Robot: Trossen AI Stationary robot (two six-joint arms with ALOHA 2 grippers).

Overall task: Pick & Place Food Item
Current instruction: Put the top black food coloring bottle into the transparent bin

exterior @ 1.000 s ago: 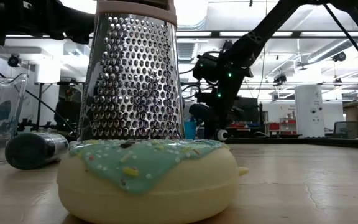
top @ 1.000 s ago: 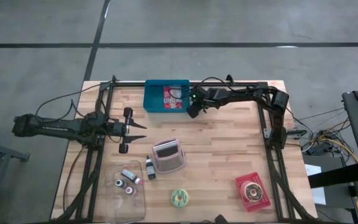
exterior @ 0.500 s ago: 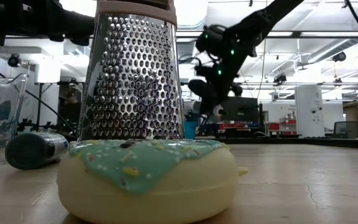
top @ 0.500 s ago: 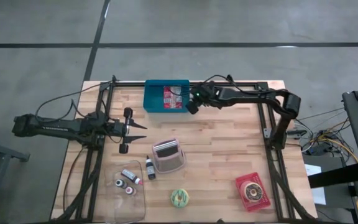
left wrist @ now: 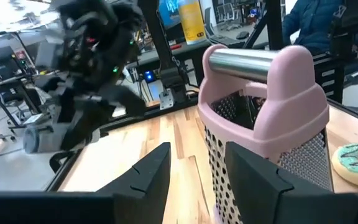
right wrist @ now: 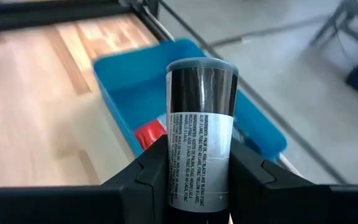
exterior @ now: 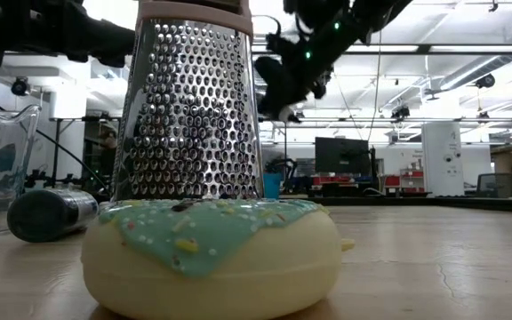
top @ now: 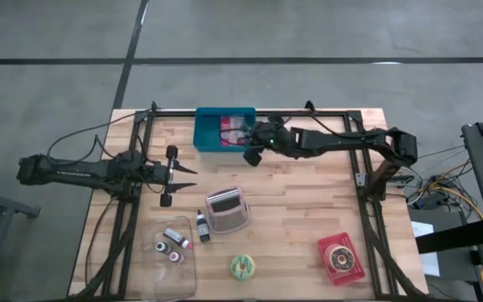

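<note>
The right gripper [top: 250, 153], clamping a dark labelled bottle [right wrist: 201, 130], has risen beside the blue bin [top: 208, 134] at upper centre, suggesting transport is underway, while the left gripper [top: 187, 174] idles open.

Blue bin [top: 210, 134] sits at the far edge of the wooden table [top: 309, 201]. Right gripper [top: 250, 153] hangs just off the bin's near-right corner, arm stretched in from the right. Left gripper [top: 187, 174] is well left & nearer than the bin, fingers apart. Pink grater [top: 226, 210] lies nearer, below the bin. Green donut [top: 242, 267] nearer yet. Red box w/ donut [top: 340, 258] far right of it.
</note>
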